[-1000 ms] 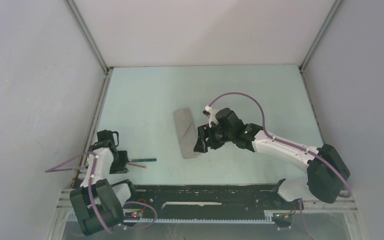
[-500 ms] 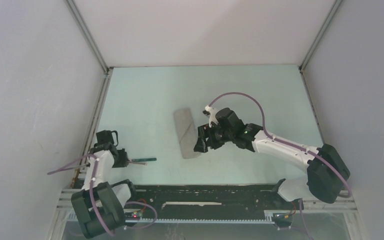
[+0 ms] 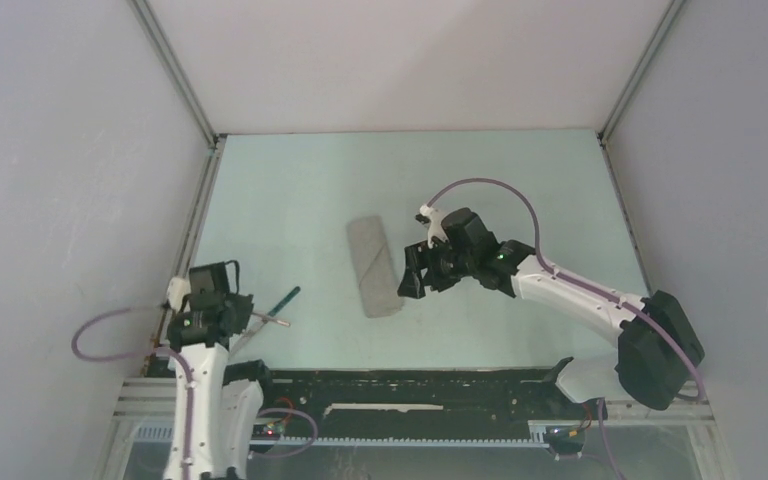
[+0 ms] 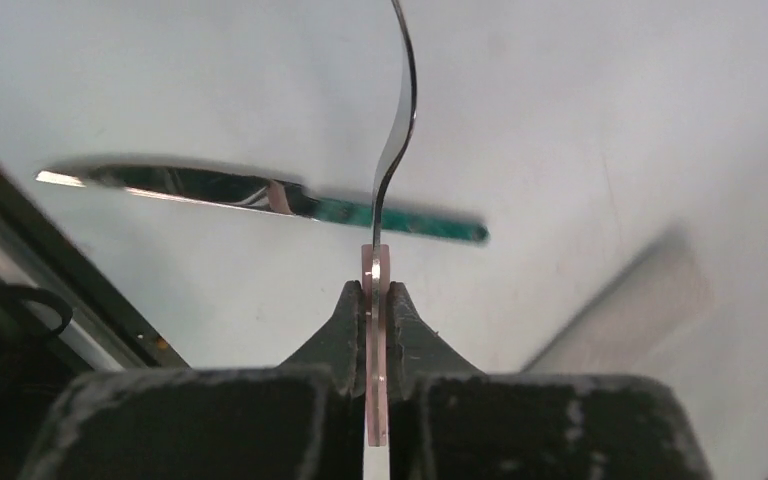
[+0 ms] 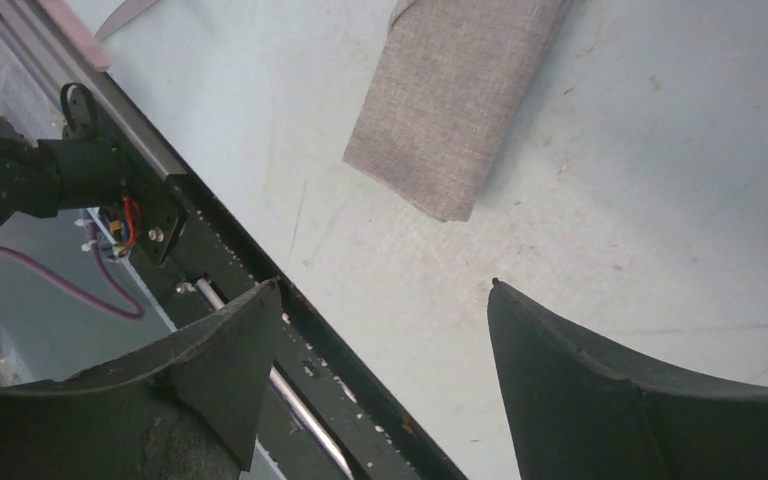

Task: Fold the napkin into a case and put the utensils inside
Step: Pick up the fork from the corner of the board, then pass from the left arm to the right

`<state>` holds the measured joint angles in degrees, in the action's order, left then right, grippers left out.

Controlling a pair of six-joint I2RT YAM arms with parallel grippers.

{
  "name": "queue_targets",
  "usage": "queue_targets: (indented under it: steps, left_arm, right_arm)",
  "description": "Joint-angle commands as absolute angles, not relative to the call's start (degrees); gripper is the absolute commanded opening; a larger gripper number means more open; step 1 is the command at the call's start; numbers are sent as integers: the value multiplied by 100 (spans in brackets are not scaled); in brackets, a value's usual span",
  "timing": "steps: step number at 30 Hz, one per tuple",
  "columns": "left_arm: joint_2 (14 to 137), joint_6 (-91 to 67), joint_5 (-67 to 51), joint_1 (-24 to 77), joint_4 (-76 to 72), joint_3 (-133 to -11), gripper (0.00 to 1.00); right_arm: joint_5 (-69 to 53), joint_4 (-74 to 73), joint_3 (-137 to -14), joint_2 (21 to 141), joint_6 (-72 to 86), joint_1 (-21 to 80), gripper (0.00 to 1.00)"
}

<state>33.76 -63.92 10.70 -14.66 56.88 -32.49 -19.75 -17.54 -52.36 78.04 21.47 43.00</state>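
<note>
Green-handled knife between left tool and case; right tool flanks case.

Counter: pale mint, matte, with light scuffs and specks showing in the right wrist view. Plain white-grey panels box it in on three sides: back wall, left wall, right wall. Aluminium posts run up both back corners. Black rail spans the counter's near edge, toothed strip just below it. Small board with red LED near the rail's left end. Red wires sit at a black bracket on the rail.
</note>
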Motion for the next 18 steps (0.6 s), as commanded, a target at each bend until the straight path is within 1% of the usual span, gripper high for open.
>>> queue_targets:
  steps: [1, 2, 4, 5, 7, 9, 10, 11, 12, 13, 14, 15, 16, 18]
  left_arm:
    - [4175, -4468, 1394, 101, 5368, -4374, 0]
    - [4489, -3635, 976, 506, 4948, -4550, 0]
    - [5164, -2686, 637, 1254, 4801, -5058, 0]
    - [5501, -2157, 283, 1545, 4708, -5240, 0]
    - [6134, -1497, 49, 1992, 4880, -5735, 0]
    - [6441, -836, -182, 2509, 4768, -5986, 0]
    - [6473, -521, -77, 2766, 4695, -6066, 0]
    - [6446, -136, -24, 2965, 4587, -6124, 0]
    - [6353, 235, -14, 3142, 4447, -6135, 0]
    - [6214, 641, 72, 3294, 4236, -6074, 0]
    - [5897, 1079, 192, 3447, 3894, -5856, 0]
    - [5633, 1607, 297, 3675, 3558, -5578, 0]
    - [5429, 2021, 722, 3978, 3320, -5340, 0]
    - [5135, 2634, 1396, 4640, 2917, -5024, 0]
  right_arm:
    - [-1953, -1762, -5546, 7437, 1284, 4264, 84]
    - [-1939, -1679, -5546, 7383, 1123, 4256, 84]
    - [-1998, -1496, -5541, 7205, 846, 4290, 84]
    - [-1849, -1399, -5515, 7074, 588, 4418, 85]
    - [-1356, -1319, -5493, 6864, -55, 4747, 87]
    - [-1258, -1364, -5524, 6651, -588, 4901, 86]
    - [-942, -1374, -5588, 6512, -7, 4808, 88]
    - [-1328, -1479, -5788, 6402, 992, 4417, 95]
    - [-2291, -1533, -5868, 6358, 2076, 3656, 97]
    - [-3290, -1515, -5869, 6389, 3288, 2684, 98]
    - [-4057, -1490, -5844, 6472, 4109, 2227, 95]
    - [-4680, -1480, -5855, 6636, 4613, 1925, 92]
    - [-4958, -1608, -5909, 6698, 4796, 1781, 92]
    - [-5044, -1972, -6108, 6717, 4690, 1720, 98]
